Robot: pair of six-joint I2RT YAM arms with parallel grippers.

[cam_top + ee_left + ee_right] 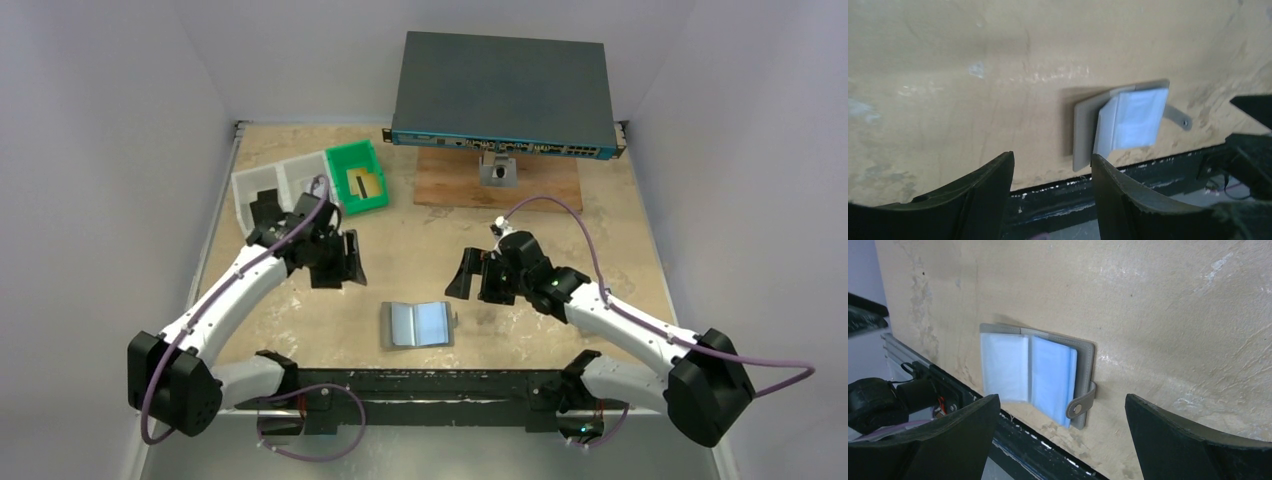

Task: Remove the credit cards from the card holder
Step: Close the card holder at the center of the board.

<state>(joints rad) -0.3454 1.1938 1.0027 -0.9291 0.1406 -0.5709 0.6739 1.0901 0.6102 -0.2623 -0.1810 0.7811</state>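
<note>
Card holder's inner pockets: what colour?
Pale bluish, translucent pockets inside the grey card holder; the right wrist view shows it best.

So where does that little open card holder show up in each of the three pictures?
Top external: card holder lies open, lower centre.
Left wrist: card holder right of centre, partly folded.
Right wrist: card holder left of centre, bluish pockets up.
Shared landmark: the black rail running just beside it.

tan table (420, 262), card holder (417, 325), trays (262, 181), wooden board (545, 186)
</note>
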